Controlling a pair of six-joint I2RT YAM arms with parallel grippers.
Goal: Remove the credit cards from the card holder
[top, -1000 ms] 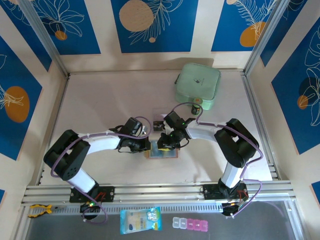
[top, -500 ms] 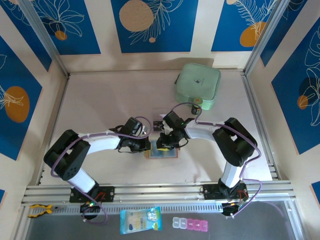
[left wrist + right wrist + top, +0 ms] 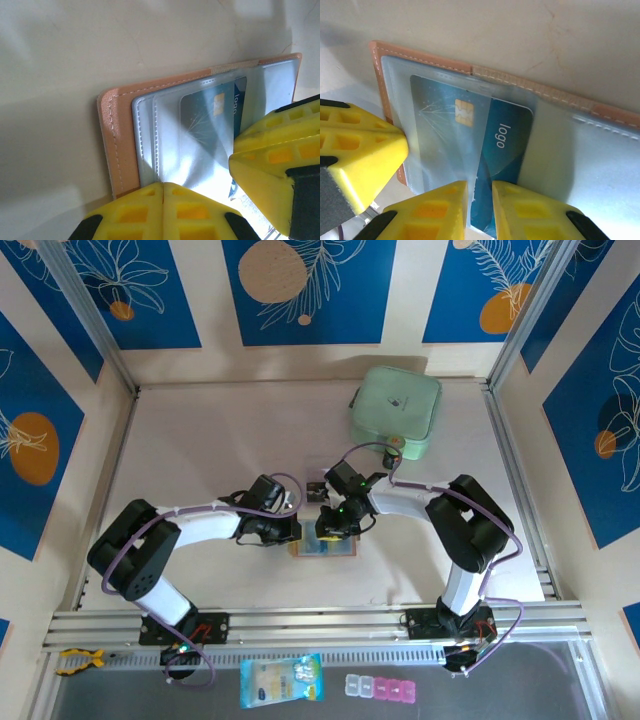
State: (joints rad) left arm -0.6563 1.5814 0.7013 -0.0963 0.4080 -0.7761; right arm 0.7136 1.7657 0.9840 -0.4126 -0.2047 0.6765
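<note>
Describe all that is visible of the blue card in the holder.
The blue card is thin plastic with a gold chip, pale line art and the word "logo". It lies flat, face up, partly under a clear sleeve of the open card holder. The right hand, nearly closed, sits at its lower edge.

Mint-green zip pouch (image 3: pixel 395 412) far right on worktop (image 3: pixel 200 440); blue-white packet (image 3: pixel 282 680) & pink pill box (image 3: pixel 380 687) below front rail.

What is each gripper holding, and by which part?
The right gripper holds nothing; its fingers are part open at the lower edge of the blue credit card, still in the card holder. The left gripper is shut on the holder, gripping it by its edge.
</note>
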